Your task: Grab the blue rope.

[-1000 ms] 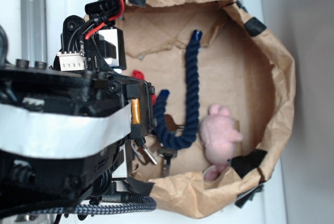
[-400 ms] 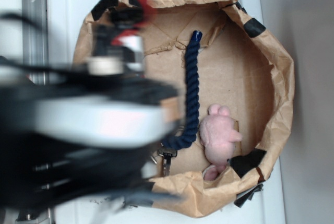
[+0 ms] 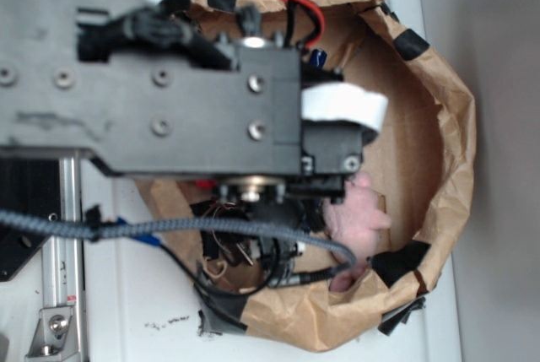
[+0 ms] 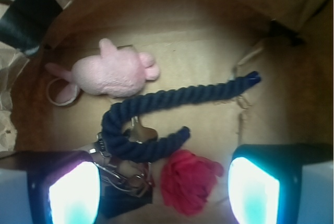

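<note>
**Gripper held open above the blue rope inside the paper-lined bin**

Wrist view: the gripper (image 4: pixel 163 190) appears at the lower edge with its two fingers spread wide, one pad (image 4: pixel 70 192) at lower left and the other (image 4: pixel 254 188) at lower right, both glowing pale and closed on nothing. The blue rope (image 4: pixel 156 117) lies on the cardboard floor beyond the fingertips, apart from both. It is bent into a hook: a long limb runs up and to the right, ending in a brighter blue bound tip (image 4: pixel 253 78) that lies above the right finger, while the curved end turns back between the two fingers. A red cloth-like lump (image 4: pixel 189 179) sits directly between the fingers, just below the rope's short limb and seemingly touching it. A cluster of metal clips and rings (image 4: pixel 117 169) lies just beside the left finger, partly under the rope's bend. A pink plush toy (image 4: pixel 112 72) lies beyond the rope, on the left-finger side, near it.

Exterior view: the arm (image 3: pixel 169 83) covers most of the brown paper bin (image 3: pixel 451 126); only the rope's blue tip and part of the plush toy show past it, and the fingers are hidden
</note>
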`<action>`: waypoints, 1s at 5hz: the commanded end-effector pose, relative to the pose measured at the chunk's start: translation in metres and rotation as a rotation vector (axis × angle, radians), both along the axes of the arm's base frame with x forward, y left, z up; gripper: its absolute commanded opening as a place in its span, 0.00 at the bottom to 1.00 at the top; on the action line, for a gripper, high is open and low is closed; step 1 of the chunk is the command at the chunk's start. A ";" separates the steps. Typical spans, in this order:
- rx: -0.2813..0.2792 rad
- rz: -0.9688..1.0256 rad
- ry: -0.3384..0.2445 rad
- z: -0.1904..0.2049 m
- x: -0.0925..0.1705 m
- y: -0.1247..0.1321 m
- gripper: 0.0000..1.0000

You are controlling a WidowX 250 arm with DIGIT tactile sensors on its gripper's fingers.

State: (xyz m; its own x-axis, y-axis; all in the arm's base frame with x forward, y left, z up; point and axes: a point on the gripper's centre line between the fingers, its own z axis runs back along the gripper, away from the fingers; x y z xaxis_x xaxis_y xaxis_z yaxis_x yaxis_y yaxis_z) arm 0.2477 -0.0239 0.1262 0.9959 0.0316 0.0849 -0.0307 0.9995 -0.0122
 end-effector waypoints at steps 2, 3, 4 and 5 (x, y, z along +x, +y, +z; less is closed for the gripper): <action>0.009 -0.030 -0.013 -0.056 -0.005 -0.041 1.00; -0.007 -0.044 -0.032 -0.069 0.005 -0.048 1.00; -0.060 -0.052 -0.029 -0.086 0.010 -0.057 1.00; -0.070 -0.048 0.029 -0.099 0.005 -0.061 1.00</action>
